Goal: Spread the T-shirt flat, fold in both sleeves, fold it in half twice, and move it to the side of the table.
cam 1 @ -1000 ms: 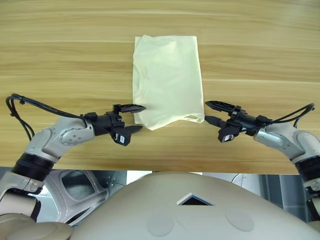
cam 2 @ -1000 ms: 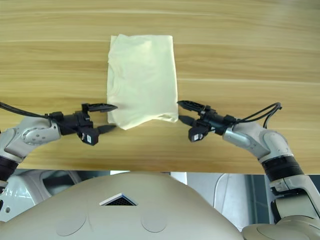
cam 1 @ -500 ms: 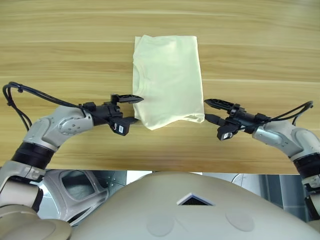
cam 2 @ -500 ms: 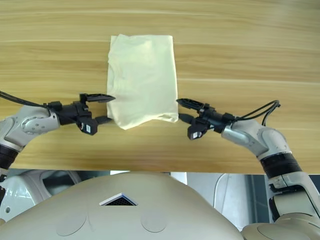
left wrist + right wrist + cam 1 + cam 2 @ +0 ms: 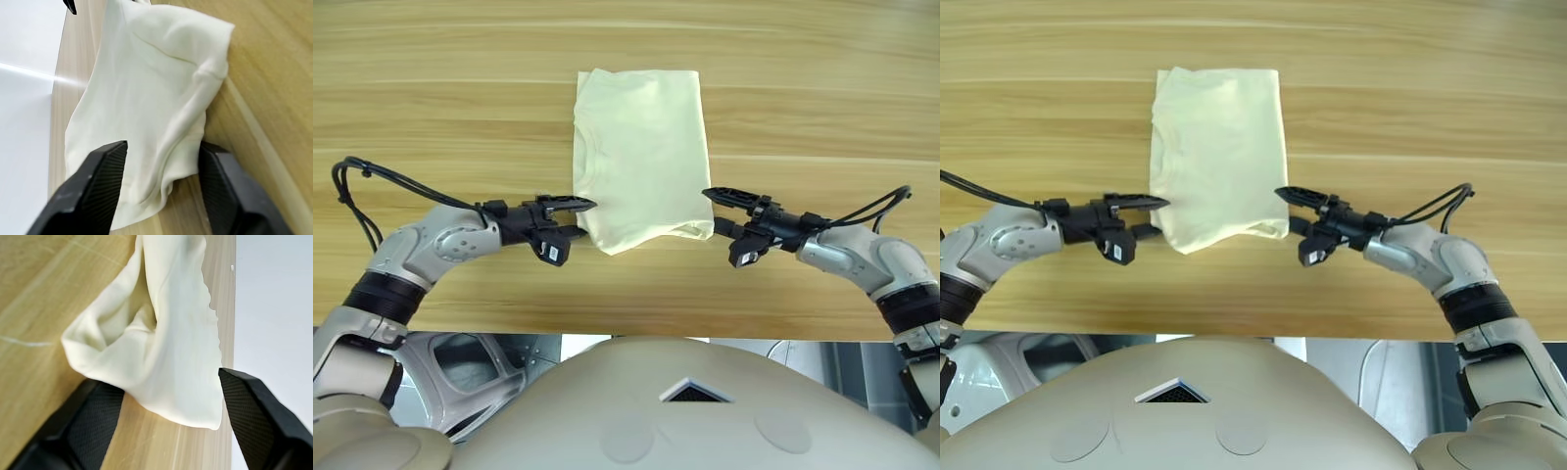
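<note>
Left gripper [image 5: 583, 218] and right gripper [image 5: 712, 211], both spread, straddle near corners of the T-shirt [image 5: 641, 147]

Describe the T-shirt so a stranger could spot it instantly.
On the wooden table, between the left gripper and right gripper, lies the T-shirt. It is the only cloth: pale yellow, folded into a long rectangle.

T-shirt [image 5: 641, 157] on table [image 5: 431, 98]; btwn left gripper [image 5: 588, 217], right gripper [image 5: 711, 210].

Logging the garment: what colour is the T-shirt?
Plain pale yellow T-shirt, no pattern; clearest in the left eye view.
</note>
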`<state>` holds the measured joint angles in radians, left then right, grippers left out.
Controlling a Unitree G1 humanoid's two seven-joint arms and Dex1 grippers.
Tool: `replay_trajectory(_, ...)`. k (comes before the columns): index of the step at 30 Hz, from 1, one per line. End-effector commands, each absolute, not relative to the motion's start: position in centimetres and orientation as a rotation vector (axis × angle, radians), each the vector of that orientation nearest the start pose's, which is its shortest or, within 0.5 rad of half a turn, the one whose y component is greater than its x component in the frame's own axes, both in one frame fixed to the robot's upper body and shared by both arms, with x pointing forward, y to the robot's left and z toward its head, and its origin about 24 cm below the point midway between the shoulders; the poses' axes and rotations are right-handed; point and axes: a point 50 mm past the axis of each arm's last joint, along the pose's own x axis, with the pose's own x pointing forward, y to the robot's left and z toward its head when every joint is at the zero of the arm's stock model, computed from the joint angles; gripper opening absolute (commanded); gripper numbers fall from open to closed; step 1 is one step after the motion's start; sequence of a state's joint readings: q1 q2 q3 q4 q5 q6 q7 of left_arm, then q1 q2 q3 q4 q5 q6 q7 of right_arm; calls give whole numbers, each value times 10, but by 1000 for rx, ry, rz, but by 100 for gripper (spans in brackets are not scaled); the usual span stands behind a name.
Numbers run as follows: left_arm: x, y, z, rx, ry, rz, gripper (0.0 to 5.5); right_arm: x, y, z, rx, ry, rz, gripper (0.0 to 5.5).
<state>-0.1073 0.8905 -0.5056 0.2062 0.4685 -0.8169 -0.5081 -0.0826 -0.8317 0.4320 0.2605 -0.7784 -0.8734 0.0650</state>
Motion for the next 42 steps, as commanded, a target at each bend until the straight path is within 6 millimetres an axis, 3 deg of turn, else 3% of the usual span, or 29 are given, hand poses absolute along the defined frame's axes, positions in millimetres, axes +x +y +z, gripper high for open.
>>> replay_trajectory(1,158,202,-22,1273,120,-1637,180,190,-196,4,-1380,-303,1248,344)
replay_trajectory(9,161,203,-23,1261,127,-1623,34,184,-195,2,-1357,-297,1306,344)
replay_trajectory(10,161,202,-23,1261,126,-1623,26,186,-194,2,-1355,-299,1302,324)
replay_trajectory(22,163,199,-22,1246,100,-1602,15,197,-197,-7,-1323,-253,1288,103)
replay_trajectory(28,168,198,-20,1248,84,-1576,13,194,-199,-10,-1335,-243,1305,33)
replay_trajectory(38,173,191,-1,1064,-49,-1405,10,184,-194,7,-1262,-312,1249,3)
replay_trajectory(42,159,188,0,961,-60,-1399,10,175,-196,8,-1204,-296,1208,3)
